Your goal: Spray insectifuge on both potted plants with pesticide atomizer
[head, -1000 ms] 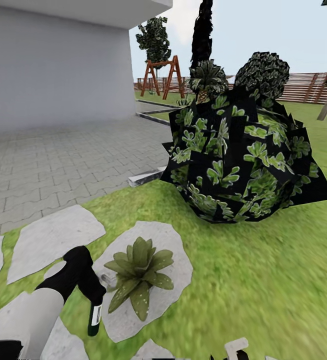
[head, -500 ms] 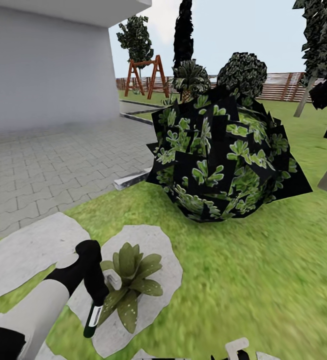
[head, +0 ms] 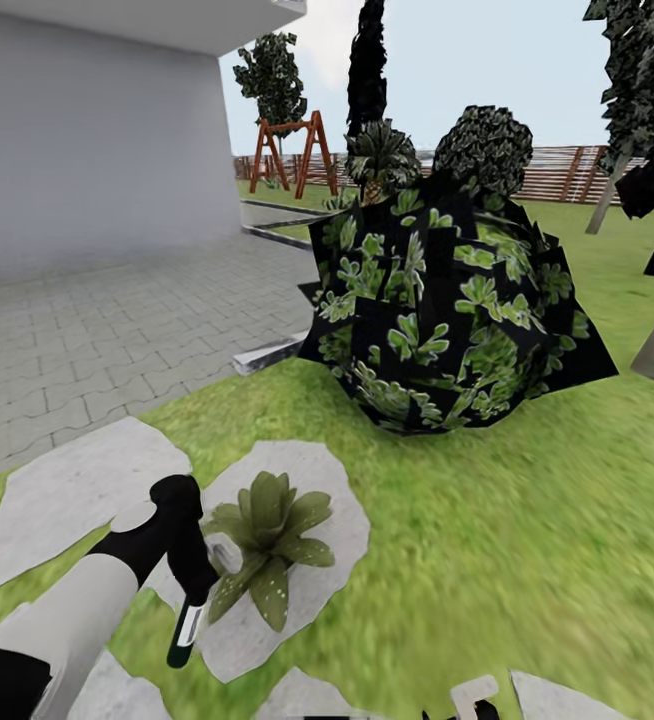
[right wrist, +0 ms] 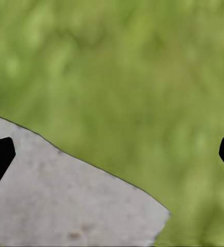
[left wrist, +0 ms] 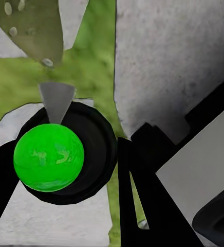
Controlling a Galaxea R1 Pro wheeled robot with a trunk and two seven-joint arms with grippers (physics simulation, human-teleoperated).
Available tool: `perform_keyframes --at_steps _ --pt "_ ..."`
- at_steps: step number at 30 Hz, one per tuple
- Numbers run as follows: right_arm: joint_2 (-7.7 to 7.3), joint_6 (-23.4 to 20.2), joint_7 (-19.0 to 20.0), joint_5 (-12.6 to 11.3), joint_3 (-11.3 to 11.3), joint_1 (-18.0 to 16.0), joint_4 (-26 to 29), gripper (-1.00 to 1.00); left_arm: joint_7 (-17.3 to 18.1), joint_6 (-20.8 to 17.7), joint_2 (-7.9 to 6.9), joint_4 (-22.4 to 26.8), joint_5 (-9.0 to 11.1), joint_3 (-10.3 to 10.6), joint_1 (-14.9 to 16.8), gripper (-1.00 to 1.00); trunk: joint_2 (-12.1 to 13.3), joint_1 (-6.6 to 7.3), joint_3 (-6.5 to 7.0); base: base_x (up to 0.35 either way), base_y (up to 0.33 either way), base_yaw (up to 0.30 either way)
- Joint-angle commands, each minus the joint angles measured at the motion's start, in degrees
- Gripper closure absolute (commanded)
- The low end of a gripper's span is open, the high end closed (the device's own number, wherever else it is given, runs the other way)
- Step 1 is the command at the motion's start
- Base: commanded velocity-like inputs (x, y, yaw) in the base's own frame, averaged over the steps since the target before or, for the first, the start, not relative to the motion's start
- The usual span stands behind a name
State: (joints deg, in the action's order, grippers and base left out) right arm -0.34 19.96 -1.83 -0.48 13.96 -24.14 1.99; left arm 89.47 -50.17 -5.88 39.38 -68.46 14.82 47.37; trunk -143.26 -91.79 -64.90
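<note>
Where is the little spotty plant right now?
In the head view the potted plant sits low and left of centre on a grey stone slab in the lawn, just beside the left end effector holding the atomizer.

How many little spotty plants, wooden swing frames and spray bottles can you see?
Little spotty potted plant: 1
Wooden swing frame: 1
Spray bottle, held in the left pincer: 1
Total: 3
</note>
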Motion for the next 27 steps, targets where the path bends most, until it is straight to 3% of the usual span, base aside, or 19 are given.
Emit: perform_keyframes --at_steps 1,8,22,27 --pt "0.01 0.2 -0.2 0.0 0.4 0.0 -0.1 -1.0 0.5 -0.6 -0.04 0.1 -0.4 0.2 0.0 1.0 0.0 0.04 -0.05 -0.289 0.222 -0.005" --pt "0.01 0.2 -0.2 0.0 0.3 0.0 0.0 -1.0 0.5 -0.6 -0.01 0.1 -0.4 0.2 0.1 1.0 0.0 0.04 -0.05 -0.199 0.254 -0.194" --pt "0.08 0.2 -0.2 0.0 0.3 0.0 0.0 -1.0 0.5 -0.7 -0.1 0.1 -0.4 0.1 0.0 1.0 0.0 0.04 -0.05 0.049 0.3 -0.264" --pt "0.08 0.2 -0.2 0.0 0.3 0.0 0.0 -1.0 0.5 -0.6 -0.1 0.1 -0.4 0.1 -0.5 1.0 0.0 0.04 -0.05 -0.07 0.304 -0.068"
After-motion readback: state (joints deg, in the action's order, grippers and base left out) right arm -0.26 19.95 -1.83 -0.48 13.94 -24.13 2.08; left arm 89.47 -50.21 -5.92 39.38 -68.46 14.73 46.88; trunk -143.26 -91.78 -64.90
